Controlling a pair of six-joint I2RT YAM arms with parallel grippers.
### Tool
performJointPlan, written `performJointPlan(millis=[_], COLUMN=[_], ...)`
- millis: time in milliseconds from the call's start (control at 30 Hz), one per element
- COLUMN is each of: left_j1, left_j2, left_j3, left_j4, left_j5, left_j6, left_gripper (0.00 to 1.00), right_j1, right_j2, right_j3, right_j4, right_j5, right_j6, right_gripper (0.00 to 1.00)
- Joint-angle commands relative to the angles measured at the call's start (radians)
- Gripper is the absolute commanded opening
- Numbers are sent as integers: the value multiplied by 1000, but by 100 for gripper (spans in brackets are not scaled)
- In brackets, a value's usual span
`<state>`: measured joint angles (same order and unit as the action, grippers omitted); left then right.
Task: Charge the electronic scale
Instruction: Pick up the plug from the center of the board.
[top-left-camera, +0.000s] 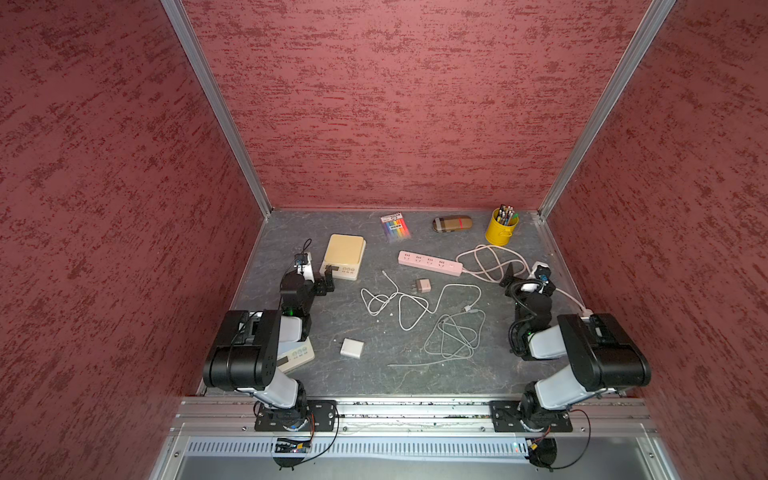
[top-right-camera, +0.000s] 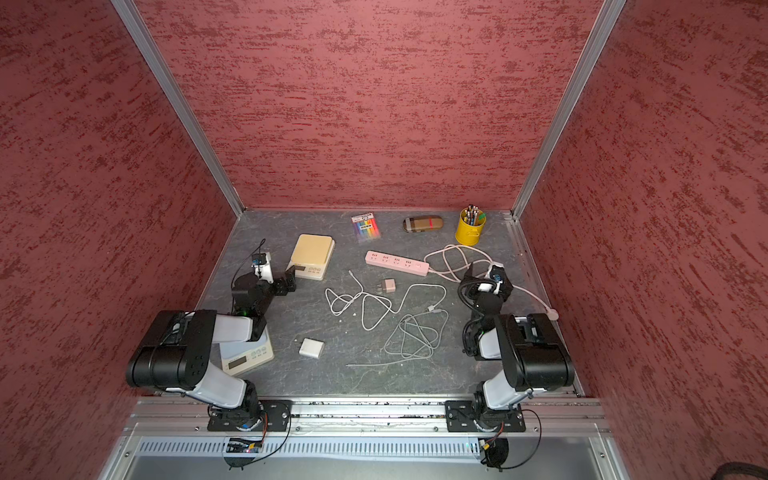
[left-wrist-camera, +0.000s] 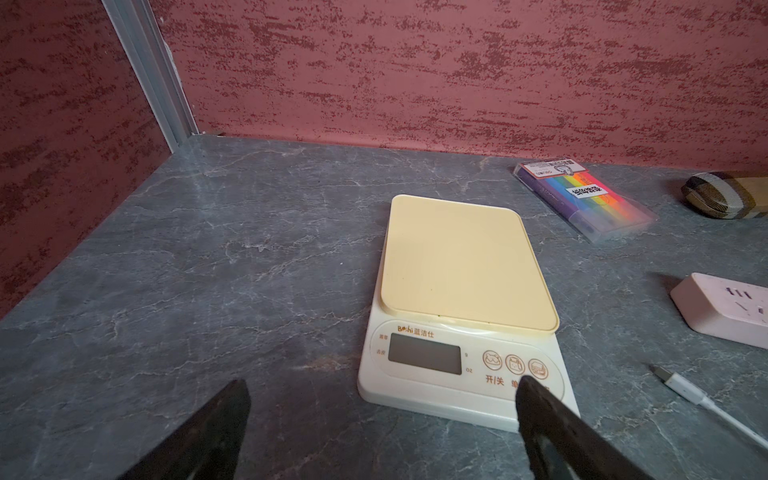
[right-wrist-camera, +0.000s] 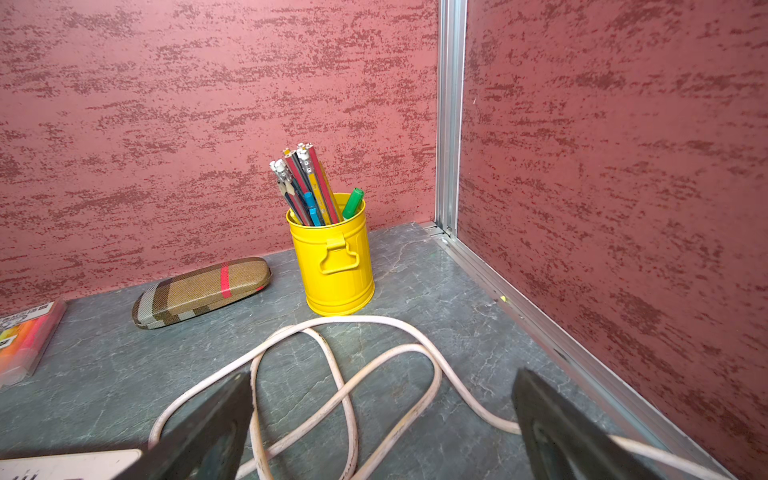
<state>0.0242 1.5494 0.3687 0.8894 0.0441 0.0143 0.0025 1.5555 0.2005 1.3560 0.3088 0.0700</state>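
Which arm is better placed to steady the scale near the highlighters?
Left: the left gripper is open at the front edge of the scale; the right gripper is away, above the power strip's cord.

- 2 scales sit on the grey table (top-right-camera: 291, 324): a yellow-topped scale (top-right-camera: 312, 251) at the back left, and a second scale (top-right-camera: 248, 358) partly under the left arm (top-right-camera: 199, 345).
- The left gripper (top-right-camera: 291, 277) is just beside the yellow-topped scale's front edge, jaws apart.
- A pink power strip (top-right-camera: 397, 262), pink adapter (top-right-camera: 388, 286), white cable (top-right-camera: 378, 302) and grey cable (top-right-camera: 415, 332) lie mid-table.
- A white block (top-right-camera: 311, 348) lies near the second scale.
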Motion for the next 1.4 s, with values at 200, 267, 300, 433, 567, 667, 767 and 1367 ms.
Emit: performJointPlan(millis=[200, 267, 300, 433, 567, 667, 767, 1367], left_j1=[8, 8, 7, 7, 7, 17, 9, -387], left_j2=[-17, -16, -16, -17, -17, -18, -20, -289], left_j3=[13, 13, 13, 13, 12, 13, 9, 376], left_j4=[-1, -2, -3, -3, -3, -4, 2, -1025], left_j5=[-6, -6, -6, -6, -6, 12, -1, -60], left_j6=[-4, -4, -5, -5, -6, -10, -7, -196], left_gripper=[100, 100, 100, 100, 100, 100, 100, 100], right_j1=[-6, -6, -6, -7, -6, -6, -6, 176], right_j2=[-16, -16, -17, -17, -16, -16, -25, -292], right_j3=[-7, -7, -7, -7, -7, -7, -15, 506], right_j4=[11, 11, 11, 11, 11, 9, 22, -1380], right_j5=[-13, -13, -13, -13, -14, -13, -29, -141], right_j6=[0, 0, 0, 0, 1, -1, -8, 343], right_gripper=[99, 99, 99, 99, 99, 99, 99, 96])
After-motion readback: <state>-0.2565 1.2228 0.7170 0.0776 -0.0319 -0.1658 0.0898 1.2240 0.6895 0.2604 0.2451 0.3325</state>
